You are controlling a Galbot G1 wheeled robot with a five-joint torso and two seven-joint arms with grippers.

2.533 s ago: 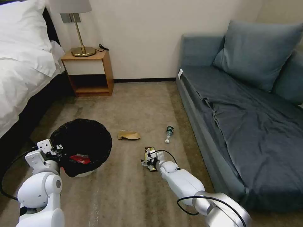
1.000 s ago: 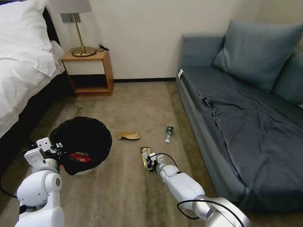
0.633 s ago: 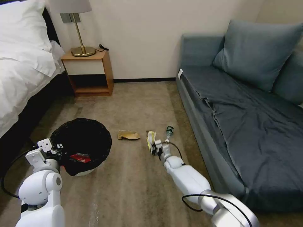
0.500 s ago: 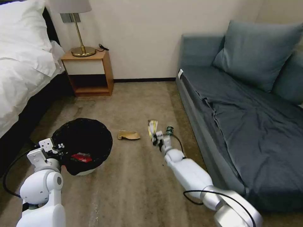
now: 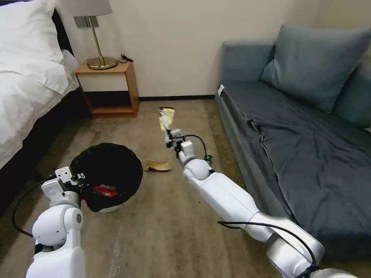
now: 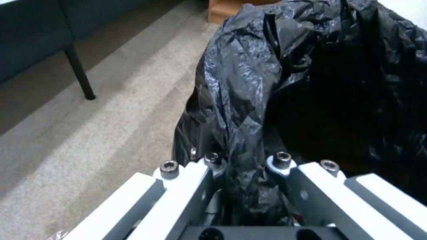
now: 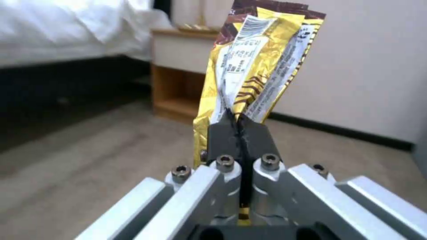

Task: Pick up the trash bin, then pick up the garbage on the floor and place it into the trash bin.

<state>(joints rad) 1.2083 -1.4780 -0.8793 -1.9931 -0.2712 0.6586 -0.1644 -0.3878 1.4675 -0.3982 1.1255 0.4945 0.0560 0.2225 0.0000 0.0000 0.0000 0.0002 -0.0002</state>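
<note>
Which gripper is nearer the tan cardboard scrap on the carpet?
Right. The right gripper hangs just above the tan cardboard scrap; the left gripper grips the bin's near rim.

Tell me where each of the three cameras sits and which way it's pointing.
Head view: on the head, looking down at the floor; both arms show, left gripper on the bin.
Left wrist view: along the fingers clamping the liner.
Right wrist view: along the right gripper holding the wrapper upright.
Head and right wrist share the wrapper and nightstand.

Head camera looks down across the carpet; wrist cameras sit close, sharing that floor
</note>
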